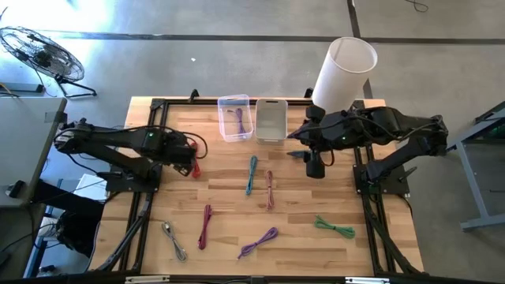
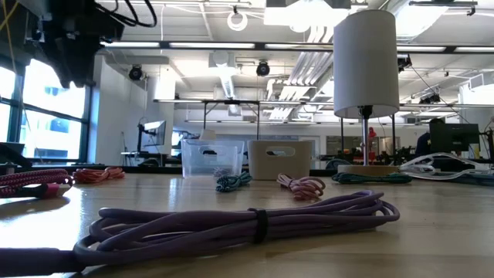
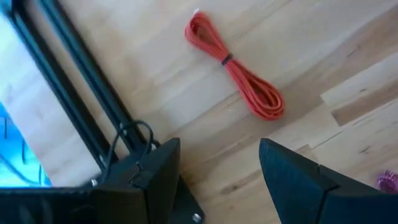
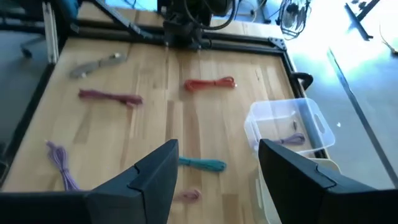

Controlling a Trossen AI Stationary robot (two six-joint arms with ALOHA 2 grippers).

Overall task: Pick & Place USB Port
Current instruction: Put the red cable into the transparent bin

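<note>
Purple cable (image 2: 247, 224) sits closest on the counter (image 1: 300, 229); left hand (image 3: 217, 180) released above red cable (image 3: 236, 78), right hand (image 4: 217, 180) released too.

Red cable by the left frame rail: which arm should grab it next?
Left. Its open gripper hovers right over the red cable, nothing held. The right gripper sits across the table by the bins.

A light wooden table (image 1: 300, 244) carries bundled cables: red (image 1: 196, 167), teal (image 1: 252, 173), pink (image 1: 269, 189), maroon (image 1: 206, 226), purple (image 1: 258, 242), green (image 1: 334, 227), grey (image 1: 173, 239). Two plastic bins, clear (image 1: 233, 117) and white (image 1: 271, 119), sit at its far edge.
</note>
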